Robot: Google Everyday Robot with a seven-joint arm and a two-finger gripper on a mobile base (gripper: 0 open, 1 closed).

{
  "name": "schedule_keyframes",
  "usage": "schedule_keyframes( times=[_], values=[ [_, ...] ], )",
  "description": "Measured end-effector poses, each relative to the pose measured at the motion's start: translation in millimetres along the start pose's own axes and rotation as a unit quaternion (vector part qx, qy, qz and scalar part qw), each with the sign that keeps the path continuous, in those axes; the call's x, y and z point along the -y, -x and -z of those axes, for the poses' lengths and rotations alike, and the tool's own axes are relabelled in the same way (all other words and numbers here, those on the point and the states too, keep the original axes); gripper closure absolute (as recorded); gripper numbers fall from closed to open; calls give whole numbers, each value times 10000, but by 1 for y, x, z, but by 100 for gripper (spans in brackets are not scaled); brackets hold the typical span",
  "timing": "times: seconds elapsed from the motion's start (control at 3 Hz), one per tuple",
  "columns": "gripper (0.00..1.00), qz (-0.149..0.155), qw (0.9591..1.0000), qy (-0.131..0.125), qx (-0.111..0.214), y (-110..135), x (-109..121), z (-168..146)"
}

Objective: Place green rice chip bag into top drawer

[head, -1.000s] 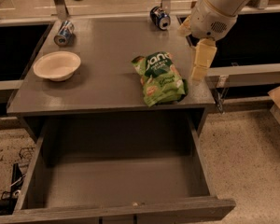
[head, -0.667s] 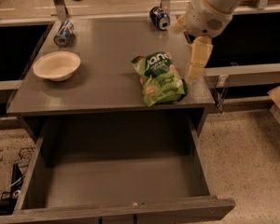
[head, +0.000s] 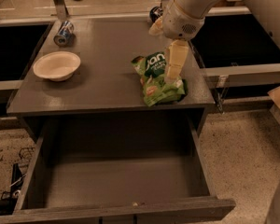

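Note:
The green rice chip bag (head: 155, 84) lies flat on the grey table top (head: 107, 78), near its front right corner. My gripper (head: 172, 76) hangs from the white arm and points down, right over the bag's right half, several centimetres above its surface. It hides part of the bag. The top drawer (head: 130, 210) is pulled wide open below the table's front edge, and its flat bottom (head: 116, 181) is bare apart from a tiny crumb near the front panel.
A white bowl (head: 57, 65) sits at the table's left. A blue can (head: 64, 33) lies at the back left, and another can (head: 154, 12) at the back is partly hidden by the arm. Dark bins flank the table on both sides.
The gripper has moved left from beside the table's right edge to over the bag. The bag, bowl and drawer have not moved.

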State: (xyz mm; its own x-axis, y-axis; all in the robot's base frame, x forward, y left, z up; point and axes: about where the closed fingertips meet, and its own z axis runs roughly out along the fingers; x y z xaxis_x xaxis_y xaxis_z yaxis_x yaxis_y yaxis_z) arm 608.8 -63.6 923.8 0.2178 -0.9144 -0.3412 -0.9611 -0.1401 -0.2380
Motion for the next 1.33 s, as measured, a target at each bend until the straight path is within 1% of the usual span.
schedule_keyframes(
  times=[0.33,0.67,1.0,1.33],
  values=[
    [0,-46,10000,-18,24,-2,-1,-6],
    [0,-109,9993,64,339,-9,-25,-40],
    [4,-111,9993,66,339,-9,-25,-40],
    [27,-110,9993,66,339,-9,-25,-40]
  ],
)
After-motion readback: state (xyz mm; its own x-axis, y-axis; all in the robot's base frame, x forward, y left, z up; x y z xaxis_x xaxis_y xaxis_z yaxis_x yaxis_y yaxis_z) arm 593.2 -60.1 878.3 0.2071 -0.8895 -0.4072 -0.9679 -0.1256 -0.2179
